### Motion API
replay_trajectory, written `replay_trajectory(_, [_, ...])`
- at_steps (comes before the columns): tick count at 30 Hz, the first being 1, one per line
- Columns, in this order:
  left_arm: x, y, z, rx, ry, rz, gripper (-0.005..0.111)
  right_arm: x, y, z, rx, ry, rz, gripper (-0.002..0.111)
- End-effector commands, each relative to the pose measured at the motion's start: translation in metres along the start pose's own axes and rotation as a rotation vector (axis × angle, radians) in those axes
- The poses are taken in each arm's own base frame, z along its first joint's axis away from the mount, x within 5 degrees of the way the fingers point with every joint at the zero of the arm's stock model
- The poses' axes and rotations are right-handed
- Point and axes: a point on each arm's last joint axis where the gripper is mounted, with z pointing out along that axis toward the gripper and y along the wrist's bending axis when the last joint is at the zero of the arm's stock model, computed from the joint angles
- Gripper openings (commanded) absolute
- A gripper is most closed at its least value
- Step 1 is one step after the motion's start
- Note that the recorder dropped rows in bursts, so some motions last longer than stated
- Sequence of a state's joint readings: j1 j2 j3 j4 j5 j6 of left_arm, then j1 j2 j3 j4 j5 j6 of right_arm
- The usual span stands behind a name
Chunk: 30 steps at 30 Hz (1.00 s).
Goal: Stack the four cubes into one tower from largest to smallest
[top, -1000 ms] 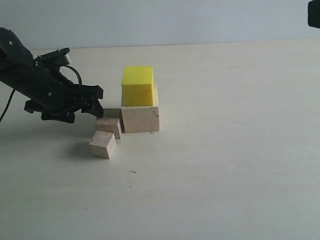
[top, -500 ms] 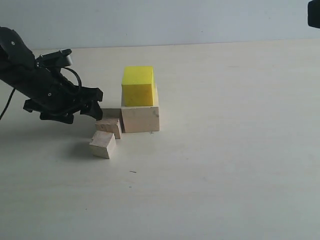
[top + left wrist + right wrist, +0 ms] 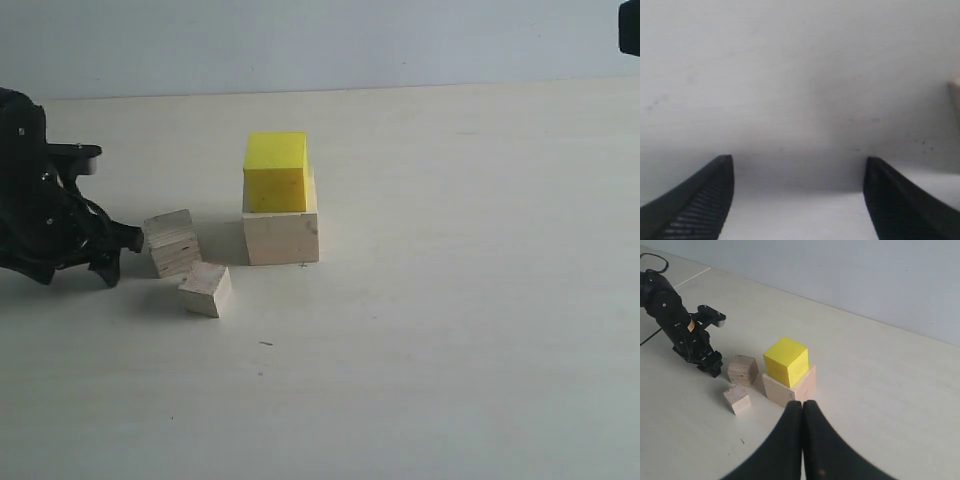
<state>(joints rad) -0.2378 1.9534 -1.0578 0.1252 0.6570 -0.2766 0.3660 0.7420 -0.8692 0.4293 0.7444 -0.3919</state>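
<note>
Wood cubes [image 3: 281, 238] [image 3: 173, 243] [image 3: 206, 290] 3, yellow [image 3: 275, 172] 1 | left end effector [image 3: 799, 160] wide, likely empty | right end effector [image 3: 802, 406] closed

Pale tabletop [image 3: 450, 350], grey wall [image 3: 350, 40]

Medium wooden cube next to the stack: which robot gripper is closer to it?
Left. The left gripper sits right beside the medium wooden cube, open, not around it; the right gripper hangs well away, past the yellow cube.
</note>
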Motion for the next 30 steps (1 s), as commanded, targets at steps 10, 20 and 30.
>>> replay_trajectory(10, [-0.018,0.004,-0.084,0.055,-0.259,-0.004,0.07,-0.001,-0.003,-0.002,0.033,-0.03,-0.029,0.0])
replay_trajectory(20, [-0.021,-0.023,-0.1,0.373,-0.222,-0.116,0.068,-0.002,-0.003,-0.002,0.035,-0.036,-0.029,0.0])
replay_trajectory(30, [-0.024,-0.032,-0.08,0.377,-0.144,-0.121,0.066,-0.001,-0.003,-0.002,0.035,-0.034,-0.029,0.0])
